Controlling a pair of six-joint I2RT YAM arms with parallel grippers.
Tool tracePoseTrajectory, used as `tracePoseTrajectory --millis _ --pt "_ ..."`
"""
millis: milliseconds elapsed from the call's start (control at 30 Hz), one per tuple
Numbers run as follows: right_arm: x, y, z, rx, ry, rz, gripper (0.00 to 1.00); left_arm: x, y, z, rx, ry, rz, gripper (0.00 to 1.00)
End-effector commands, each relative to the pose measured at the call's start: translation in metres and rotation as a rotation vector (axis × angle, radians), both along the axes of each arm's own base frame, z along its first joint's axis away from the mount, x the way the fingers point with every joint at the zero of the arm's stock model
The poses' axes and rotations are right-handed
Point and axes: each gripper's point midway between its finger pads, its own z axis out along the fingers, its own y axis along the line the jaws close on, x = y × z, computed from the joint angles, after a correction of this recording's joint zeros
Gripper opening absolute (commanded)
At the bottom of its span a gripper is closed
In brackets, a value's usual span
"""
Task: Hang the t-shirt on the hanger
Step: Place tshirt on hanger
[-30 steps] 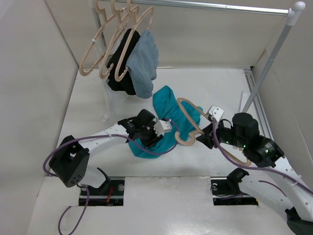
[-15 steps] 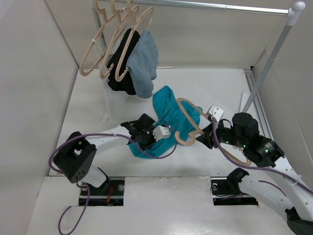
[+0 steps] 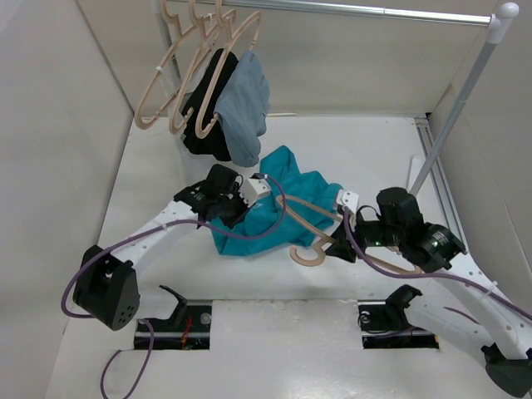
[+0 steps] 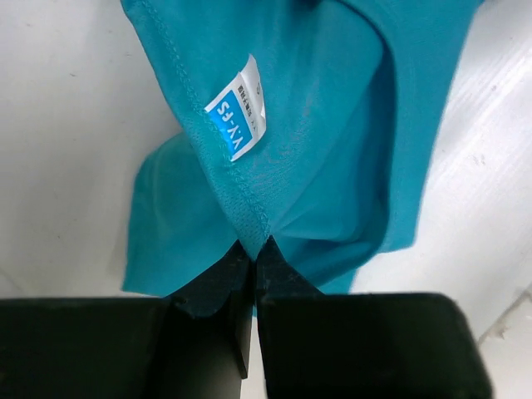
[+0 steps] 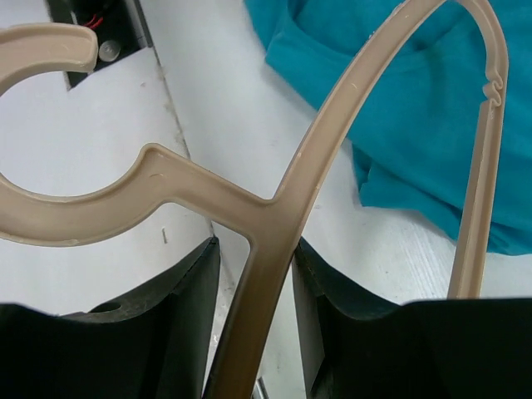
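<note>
The teal t-shirt [image 3: 283,193] lies bunched mid-table. My left gripper [image 3: 247,202] is shut on its neck hem and holds that edge raised. In the left wrist view the jaws [image 4: 253,243] pinch the stitched hem just below the white and blue label [image 4: 235,118]. My right gripper [image 3: 341,241] is shut on the beige hanger [image 3: 316,243] near its neck, with the hook pointing to the near side. One hanger shoulder reaches over the shirt. In the right wrist view the hanger [image 5: 274,216] runs between the fingers [image 5: 253,245], with the t-shirt [image 5: 416,125] beyond.
A clothes rail [image 3: 374,12] crosses the back, with its post [image 3: 457,100] at the right. Several spare hangers [image 3: 179,75], a black garment [image 3: 204,116] and a grey-blue garment [image 3: 245,108] hang at the back left. Side walls enclose the table.
My left gripper moved away from the near edge, pulling the shirt's neck up and back. My right gripper shifted toward the near edge and swung the hanger, its hook still pointing toward the near side.
</note>
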Motion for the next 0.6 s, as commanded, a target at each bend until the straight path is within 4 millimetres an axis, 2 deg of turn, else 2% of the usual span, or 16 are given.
tracePoseTrajectory --millis 0,133,200,233,433,567 --pt "-0.005 0.007 0.0 0.005 0.006 0.092 0.0 -0.013 -0.004 0.016 -0.043 0.038 -0.02 0.0" --pt "-0.009 0.022 0.003 0.019 0.013 0.157 0.0 -0.003 -0.006 0.029 -0.045 0.005 -0.01 0.0" --pt "-0.011 0.032 0.014 0.034 -0.01 0.194 0.0 -0.002 -0.005 0.032 -0.033 0.008 -0.003 0.0" --pt "-0.01 0.035 0.007 0.014 0.01 0.199 0.0 0.001 -0.006 0.035 -0.032 0.01 -0.003 0.0" --pt "-0.015 0.052 0.001 -0.013 0.025 0.258 0.0 0.002 -0.005 0.04 -0.023 0.015 0.012 0.0" --pt "-0.025 0.058 0.019 0.029 0.0 0.269 0.0 0.001 -0.003 0.039 -0.008 0.006 0.015 0.0"
